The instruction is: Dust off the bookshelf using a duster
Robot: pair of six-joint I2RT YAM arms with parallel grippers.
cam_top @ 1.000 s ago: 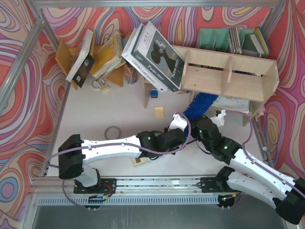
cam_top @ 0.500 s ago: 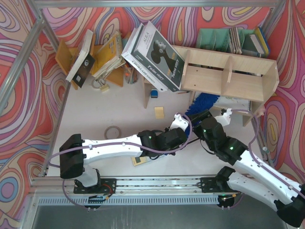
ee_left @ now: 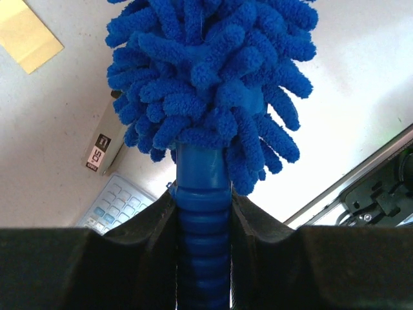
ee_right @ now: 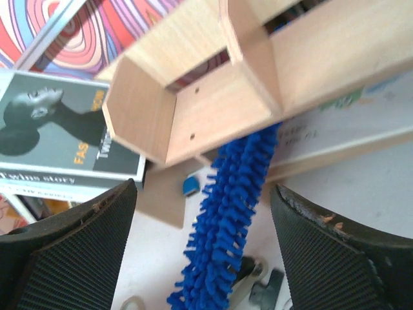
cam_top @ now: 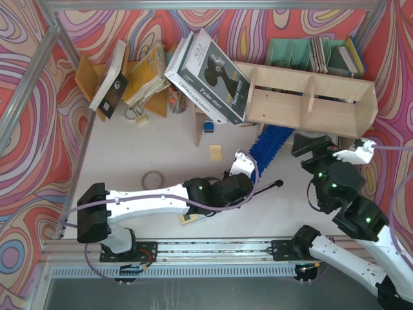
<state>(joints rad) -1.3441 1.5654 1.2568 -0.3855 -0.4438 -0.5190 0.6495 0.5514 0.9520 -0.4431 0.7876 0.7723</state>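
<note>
Left gripper (ee_left: 203, 197) clamps the duster (ee_left: 206, 84) handle; its wrist view shows this best.

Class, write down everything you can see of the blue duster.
The duster has a long, bright-blue fluffy head of chenille-like strands and a slim, ribbed blue handle that looks plastic. The left hand is shut on the handle. The head slants away from the arms, its far tip reaching under the near edge of the bookshelf.

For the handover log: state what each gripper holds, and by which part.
The left gripper grips the duster by its ribbed handle, just below the fluffy head. The right gripper is open and holds nothing.
</note>
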